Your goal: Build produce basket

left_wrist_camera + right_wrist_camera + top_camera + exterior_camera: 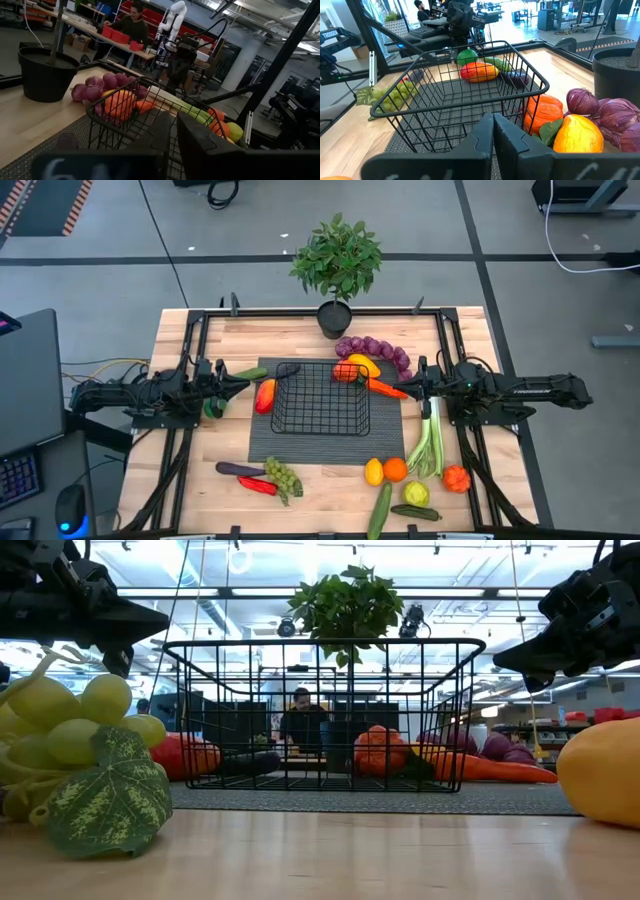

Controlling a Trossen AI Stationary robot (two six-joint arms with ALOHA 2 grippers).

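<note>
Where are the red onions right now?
In the high view the red onions lie on the table at the basket's far right corner, just right of the potted plant and behind the yellow pepper.

Two arms, both matte black, chunky segmented housings with rounded joint blocks. Left arm (150,393) at 9 o'clock of the table, right arm (510,392) at 3 o'clock. Thin dark cables run along both bodies; a yellow wire (100,365) trails off beside the left arm's base. Left gripper (170,142): two flat, black, slab-like fingers with squared edges. Right gripper (494,137): same black flat fingers, slightly glossy. No legible markings or screws.
</note>
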